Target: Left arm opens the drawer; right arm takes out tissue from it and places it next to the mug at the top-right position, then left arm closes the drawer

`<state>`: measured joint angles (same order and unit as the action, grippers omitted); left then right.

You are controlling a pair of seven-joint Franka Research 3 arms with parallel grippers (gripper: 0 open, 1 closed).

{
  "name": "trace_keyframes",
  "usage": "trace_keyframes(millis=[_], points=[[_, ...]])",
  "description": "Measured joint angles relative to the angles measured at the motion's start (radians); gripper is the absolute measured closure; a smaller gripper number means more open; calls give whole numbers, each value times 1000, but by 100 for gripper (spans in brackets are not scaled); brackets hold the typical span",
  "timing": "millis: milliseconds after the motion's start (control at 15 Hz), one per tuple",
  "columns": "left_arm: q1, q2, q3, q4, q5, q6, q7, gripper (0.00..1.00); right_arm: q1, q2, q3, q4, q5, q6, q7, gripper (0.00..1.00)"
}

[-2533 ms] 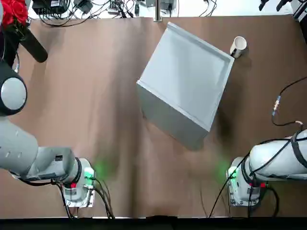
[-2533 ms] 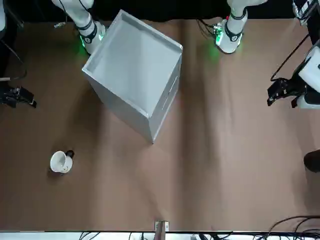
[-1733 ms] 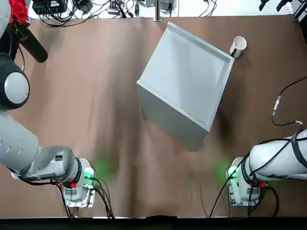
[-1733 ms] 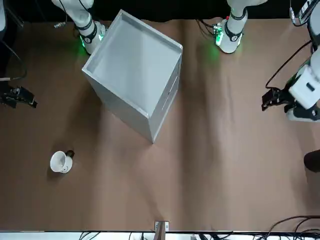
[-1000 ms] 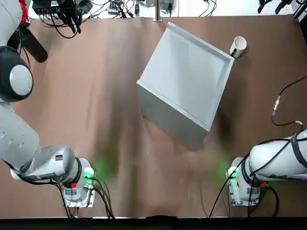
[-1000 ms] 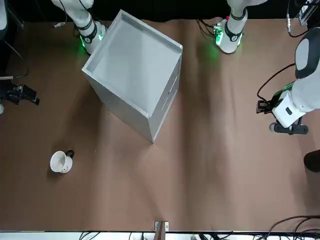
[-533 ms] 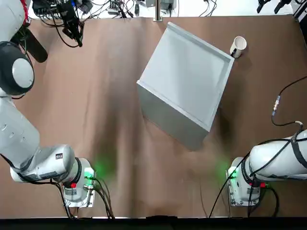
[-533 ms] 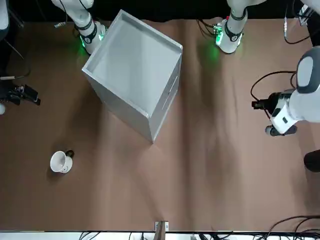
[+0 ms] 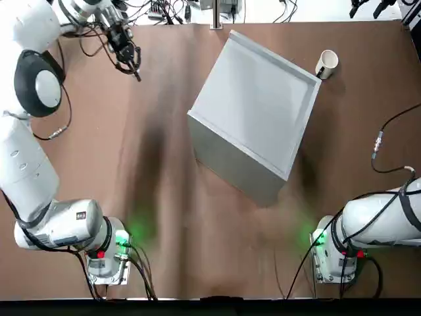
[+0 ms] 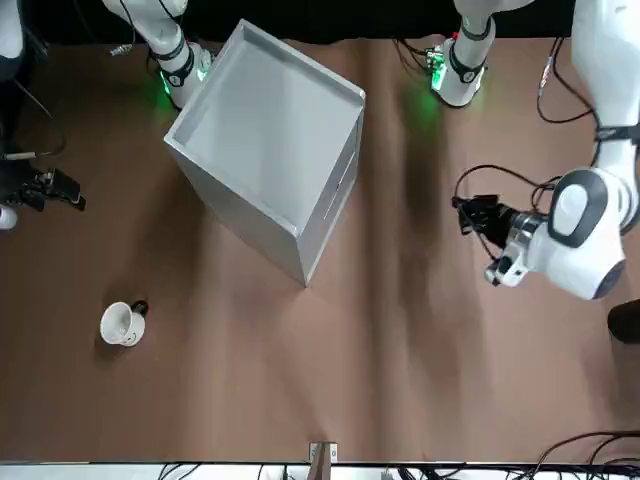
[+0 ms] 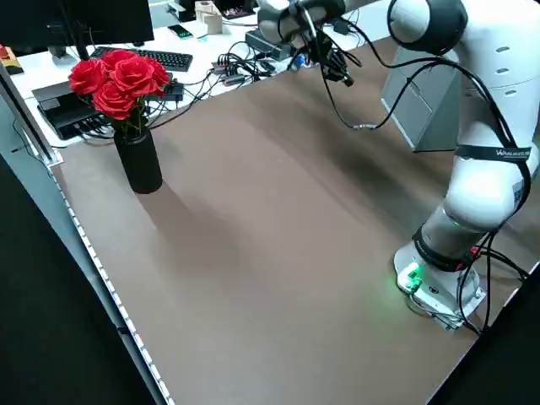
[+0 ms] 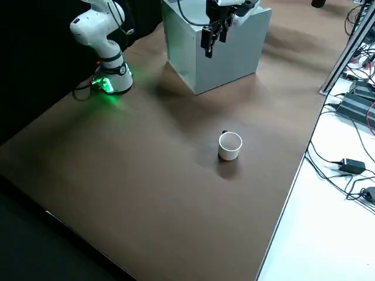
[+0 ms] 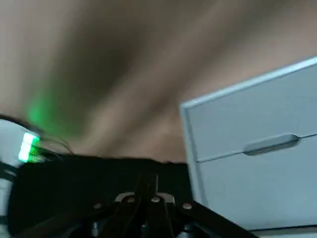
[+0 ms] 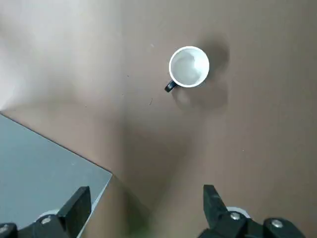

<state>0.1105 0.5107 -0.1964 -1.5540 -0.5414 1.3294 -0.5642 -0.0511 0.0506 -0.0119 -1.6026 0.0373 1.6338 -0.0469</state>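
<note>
The grey cabinet [image 9: 256, 108] stands at an angle mid-table, its drawer [image 13: 247, 163] pushed in, handle [image 13: 270, 143] facing the left side. The tissue is hidden. The white mug [image 9: 327, 62] stands at the far right corner behind the cabinet. My left gripper [image 9: 131, 62] hangs shut over the table's far left part, a short way from the drawer front [image 10: 338, 195], and holds nothing. My right gripper [image 14: 146, 196] is open, high above the mug [image 14: 189, 67] and the cabinet's corner, also holding nothing.
A black vase of red roses [image 11: 135, 126] stands at the table's left edge. Cables, a keyboard and boxes [image 9: 158, 10] lie beyond the far edge. Brown tabletop [image 9: 131, 164] stretches between the left gripper and the cabinet.
The left arm has swung its gripper from off the table's left edge in over the far-left tabletop, toward the cabinet. The right arm has shifted slightly inward; the cabinet and mug stay put.
</note>
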Motion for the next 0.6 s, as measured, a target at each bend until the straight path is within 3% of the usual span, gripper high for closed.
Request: trace_keyframes(millis=[600], points=[[-199,150,-7,4,-318,225,-231,99,30,0,2,-3,0,-1,0,0]])
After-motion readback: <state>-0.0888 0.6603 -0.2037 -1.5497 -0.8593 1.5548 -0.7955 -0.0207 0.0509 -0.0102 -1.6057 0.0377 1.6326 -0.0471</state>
